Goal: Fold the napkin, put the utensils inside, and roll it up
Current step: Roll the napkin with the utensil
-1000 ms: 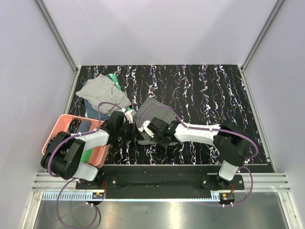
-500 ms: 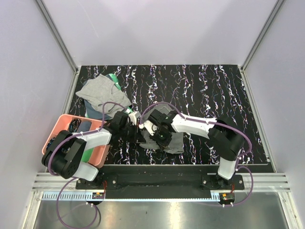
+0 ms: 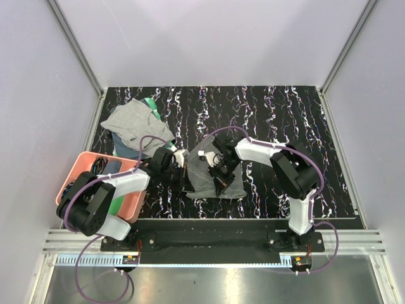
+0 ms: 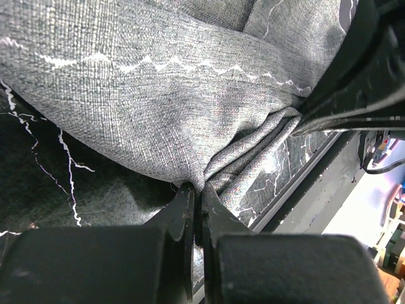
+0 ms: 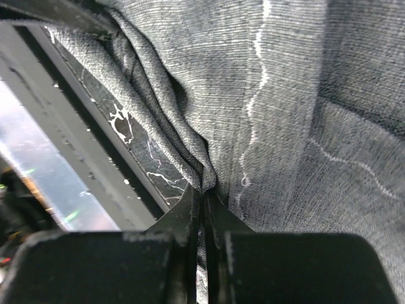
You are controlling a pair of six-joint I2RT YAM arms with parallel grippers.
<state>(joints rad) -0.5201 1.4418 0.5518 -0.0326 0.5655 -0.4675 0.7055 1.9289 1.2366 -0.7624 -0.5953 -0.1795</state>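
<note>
A black worktop (image 3: 278, 114) veined with white, walled by pale panels, carries the dark grey napkin (image 3: 235, 187) near its front edge, a little left of centre. The left gripper (image 4: 197, 194) is clamped on a bunched fold of it. The right gripper (image 5: 204, 192) pinches another gathered fold beside a stitched hem. A lighter grey cloth (image 3: 134, 123) lies far left, behind a pink tray (image 3: 81, 166).

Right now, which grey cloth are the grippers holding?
The dark napkin at centre, pinched by the left gripper and right gripper; the lighter grey cloth lies apart, far left.
</note>
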